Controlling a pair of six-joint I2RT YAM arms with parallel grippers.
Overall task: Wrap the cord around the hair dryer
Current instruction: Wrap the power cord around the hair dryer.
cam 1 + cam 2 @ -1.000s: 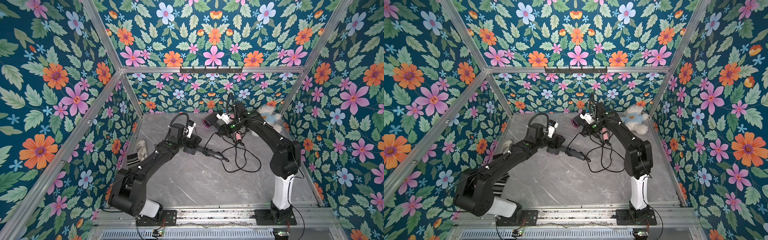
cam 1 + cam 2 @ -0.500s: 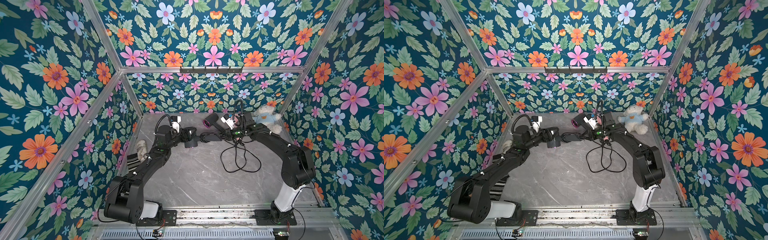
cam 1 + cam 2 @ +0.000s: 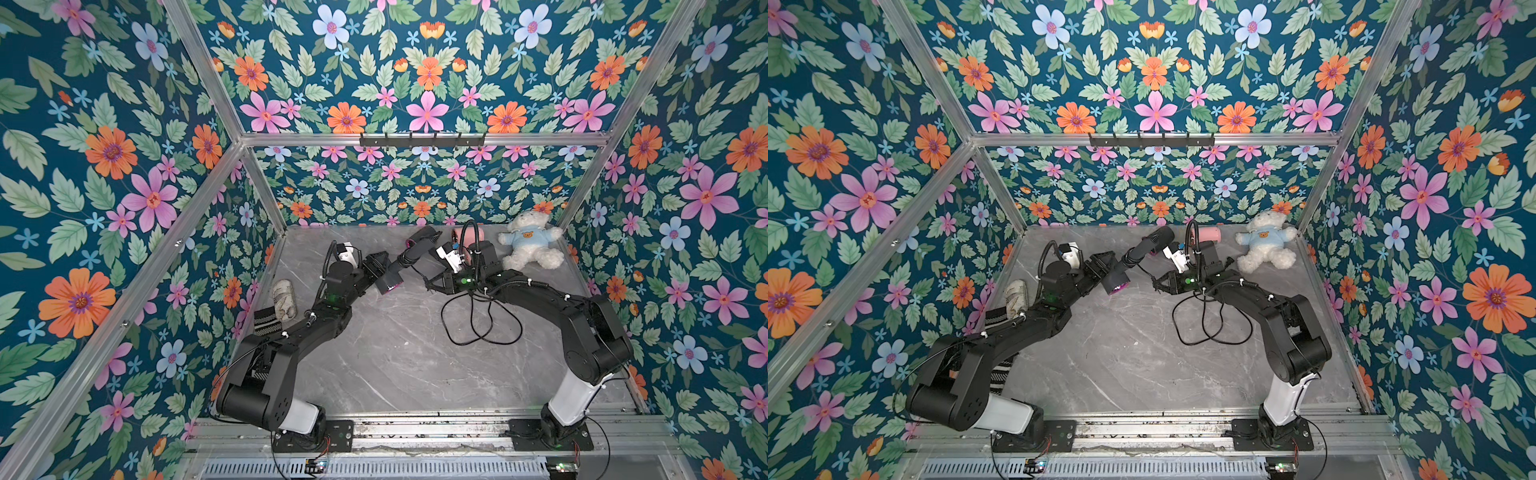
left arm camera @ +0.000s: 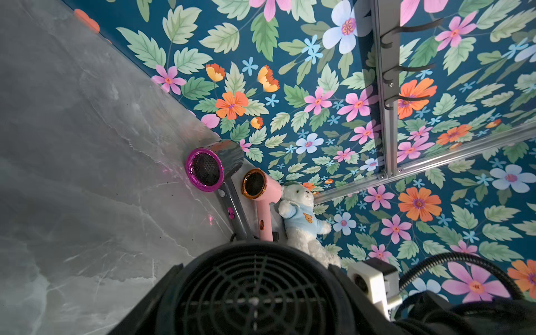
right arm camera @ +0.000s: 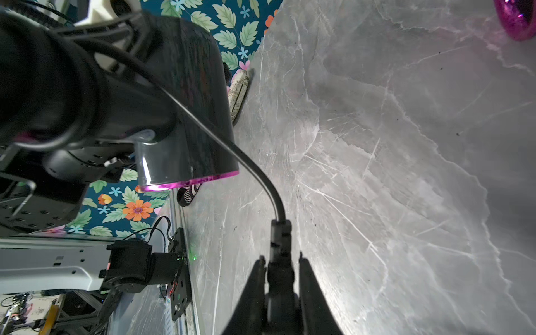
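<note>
Tho left gripper clamps the hair dryer & right gripper pinches the cord, most cord's wound round the handle, so wrapping's nearly done imo.

Robot test cell in a lab, dressed as a room.
Floral wallpaper covers every wall, set in a bare aluminium frame. The floor is marble-look, and a hook rail sits on the back wall. The left arm and right arm are bolted to a metal base rail at the open front, wiring exposed. Household props: dryer, teddy. The right wrist view catches cluttered workshop gear outside the cell.
</note>
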